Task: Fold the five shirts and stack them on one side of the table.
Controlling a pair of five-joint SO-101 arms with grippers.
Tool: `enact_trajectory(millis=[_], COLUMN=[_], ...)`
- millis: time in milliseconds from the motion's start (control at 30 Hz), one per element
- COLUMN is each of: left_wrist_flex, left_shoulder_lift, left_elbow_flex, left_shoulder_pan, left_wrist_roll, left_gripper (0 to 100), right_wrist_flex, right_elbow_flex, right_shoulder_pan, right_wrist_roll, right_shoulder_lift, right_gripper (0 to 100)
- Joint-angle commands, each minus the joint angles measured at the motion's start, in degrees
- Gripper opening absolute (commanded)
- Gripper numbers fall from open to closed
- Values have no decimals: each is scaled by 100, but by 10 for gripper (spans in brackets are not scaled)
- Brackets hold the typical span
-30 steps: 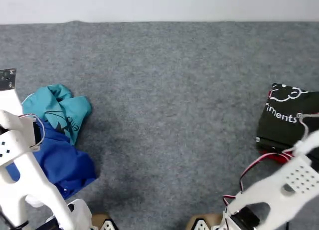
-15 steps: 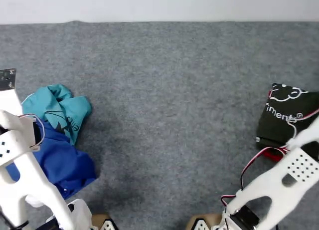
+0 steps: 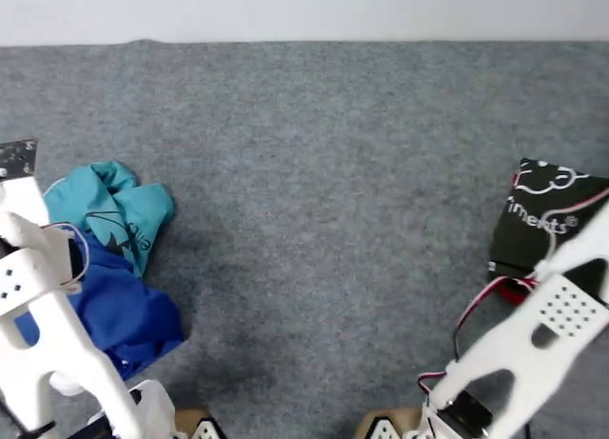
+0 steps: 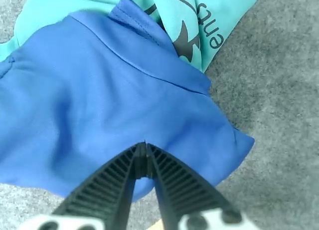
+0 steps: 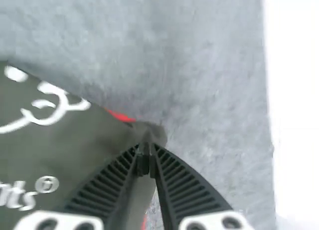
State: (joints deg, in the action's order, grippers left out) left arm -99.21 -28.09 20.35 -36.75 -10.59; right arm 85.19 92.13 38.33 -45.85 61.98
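Observation:
A crumpled blue shirt (image 3: 124, 310) lies at the table's left side, with a teal shirt (image 3: 119, 210) bunched just behind it. In the left wrist view my left gripper (image 4: 145, 149) is shut, its tips just over the blue shirt (image 4: 104, 100), and the teal shirt (image 4: 199, 20) lies beyond. At the right edge sits a folded black shirt (image 3: 547, 220) with white print, on top of a red one (image 3: 514, 291). My right gripper (image 5: 144, 146) is shut over a corner of the black shirt (image 5: 60, 145), and the cloth lies folded below its tips.
Grey carpet-like table cover (image 3: 333, 201) spreads wide between the two piles. A pale wall runs along the far edge. Red, white and black cables (image 3: 471, 320) trail from the right arm near the front edge.
The right arm has shifted a little up and to the left over the black shirt. The left arm has barely moved, and the shirts lie where they were.

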Motion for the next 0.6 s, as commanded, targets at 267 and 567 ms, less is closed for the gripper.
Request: enact_trajectory(millis=[267, 567], left_wrist_flex=[105, 114], left_shoulder_lift=[-167, -158], left_elbow_flex=[-57, -426], left_shoulder_pan=[35, 35], left_wrist_roll=[-44, -413], left_gripper=[6, 8], right_wrist_flex=[1789, 1798], right_elbow_flex=[343, -3209], right_shoulder_pan=[-418, -655], right_wrist_roll=[949, 1046], right_shoulder_lift=[-884, -2958], right_gripper=[14, 13])
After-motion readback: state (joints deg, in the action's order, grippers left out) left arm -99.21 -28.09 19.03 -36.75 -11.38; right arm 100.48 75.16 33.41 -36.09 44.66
